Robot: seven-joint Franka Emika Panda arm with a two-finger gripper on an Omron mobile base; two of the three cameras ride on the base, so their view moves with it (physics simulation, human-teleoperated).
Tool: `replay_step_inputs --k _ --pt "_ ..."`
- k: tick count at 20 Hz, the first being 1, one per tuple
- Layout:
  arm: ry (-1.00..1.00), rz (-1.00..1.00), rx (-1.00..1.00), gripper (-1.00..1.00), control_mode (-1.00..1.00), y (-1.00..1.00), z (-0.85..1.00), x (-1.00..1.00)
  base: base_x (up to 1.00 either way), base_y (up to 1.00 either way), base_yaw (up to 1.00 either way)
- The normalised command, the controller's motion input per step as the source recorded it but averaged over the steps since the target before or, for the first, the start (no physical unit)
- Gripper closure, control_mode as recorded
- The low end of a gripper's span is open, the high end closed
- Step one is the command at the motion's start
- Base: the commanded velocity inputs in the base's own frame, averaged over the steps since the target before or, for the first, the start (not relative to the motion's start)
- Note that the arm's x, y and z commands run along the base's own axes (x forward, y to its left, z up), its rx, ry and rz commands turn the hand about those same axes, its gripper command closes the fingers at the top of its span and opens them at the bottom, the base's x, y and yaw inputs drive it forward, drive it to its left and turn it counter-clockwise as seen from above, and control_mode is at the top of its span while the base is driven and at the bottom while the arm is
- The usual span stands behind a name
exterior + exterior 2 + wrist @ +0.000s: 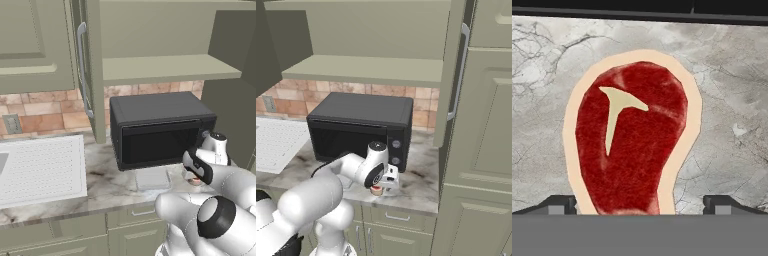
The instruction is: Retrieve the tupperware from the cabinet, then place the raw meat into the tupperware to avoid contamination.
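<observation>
The raw meat (632,150), a red steak with a tan rim and a pale T-shaped mark, lies flat on the marble counter directly under my hand. My gripper (640,205) is open, one fingertip (559,205) on each side of the steak's near end. From the left base view, the gripper (192,176) hangs low over the meat (195,181), just right of the tupperware (152,179), which sits on the counter in front of the microwave. The cabinet (170,67) above stands open with a bare shelf. The meat (376,190) peeks out below the hand (382,184).
A black microwave (157,127) stands on the counter just behind the hand. A large white ridged drainboard (40,167) lies at the left. The open cabinet door (92,75) juts out above the counter; a tall cabinet (481,125) bounds the right side.
</observation>
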Motion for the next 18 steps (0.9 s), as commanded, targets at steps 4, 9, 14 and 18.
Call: replay_step_inputs --k 4,9,14,18 --pt "0.03 0.02 0.0 -1.0 -1.0 0.14 -0.16 0.01 0.0 0.0 0.0" --pt "0.04 0.02 0.0 -1.0 -1.0 0.18 -0.19 0.0 0.0 0.0 0.0" --pt "0.05 0.01 0.02 1.0 -1.0 0.24 -0.27 0.0 0.0 0.0 0.0" --pt "0.04 0.0 0.03 1.0 -1.0 0.22 -0.25 0.0 0.0 0.0 0.0"
